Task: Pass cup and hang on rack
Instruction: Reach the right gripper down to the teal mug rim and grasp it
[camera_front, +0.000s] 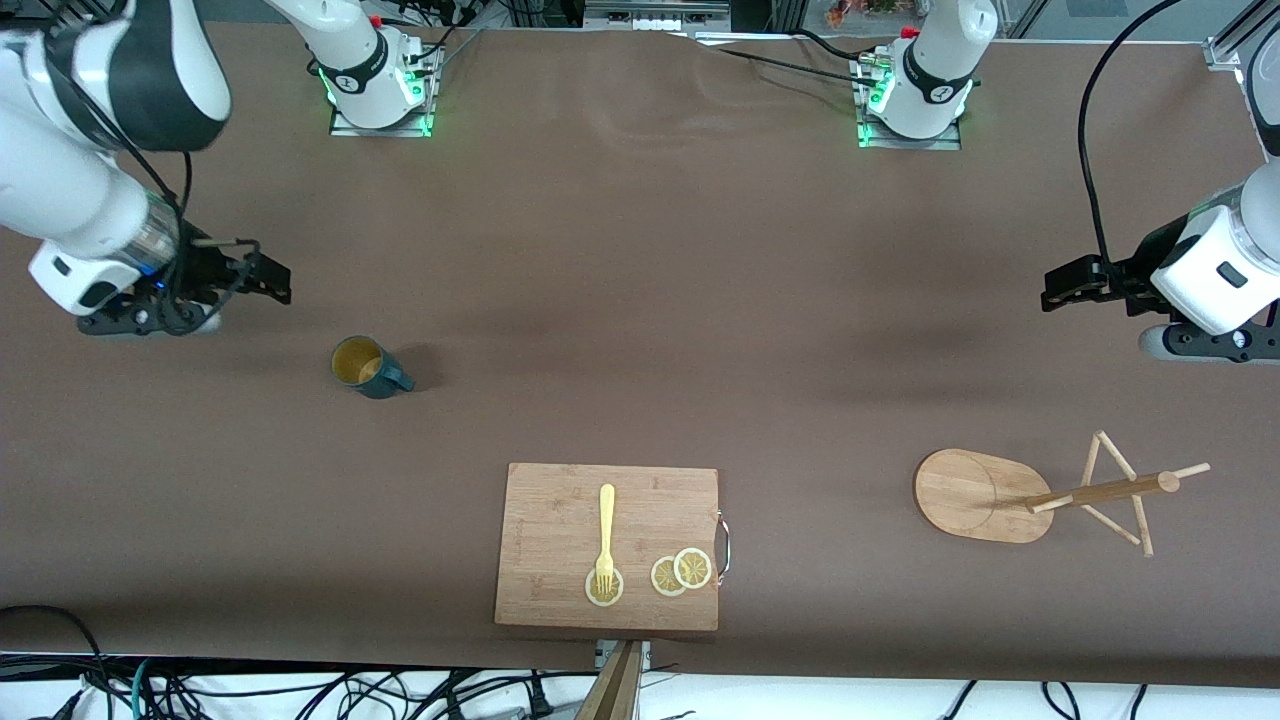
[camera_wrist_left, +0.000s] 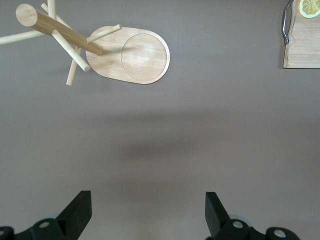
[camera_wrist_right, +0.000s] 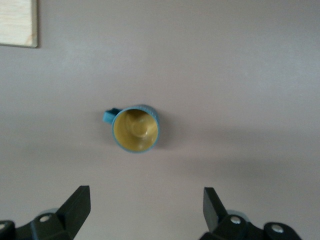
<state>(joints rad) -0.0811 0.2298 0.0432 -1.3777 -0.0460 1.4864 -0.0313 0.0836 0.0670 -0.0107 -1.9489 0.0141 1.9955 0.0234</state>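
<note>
The right gripper (camera_front: 262, 275) hangs at the upper left of the front view over bare tablecloth, its arm bent down from the corner, black fingers (camera_wrist_right: 75, 207) spread wide apart and holding nothing. To its right and a little below in that view stands the cup (camera_front: 368, 366), a small dark teal mug, upright, its mustard-yellow inside empty, its handle turned toward the frame's lower right.

The left gripper (camera_front: 1070, 285) hangs at the right edge of the front view, above mid-height, also over bare cloth, its fingers (camera_wrist_left: 77, 210) likewise wide apart and empty. Below it, at lower right, stands the rack (camera_front: 985, 495): an oval bamboo base, a round post and thin angled pegs of pale wood.

At lower centre lies a rectangular bamboo cutting board (camera_front: 560, 500) with a metal handle, carrying a yellow fork (camera_front: 606, 530) and three lemon slices (camera_front: 682, 572). The brown tablecloth (camera_front: 640, 300) is matte and faintly creased.
</note>
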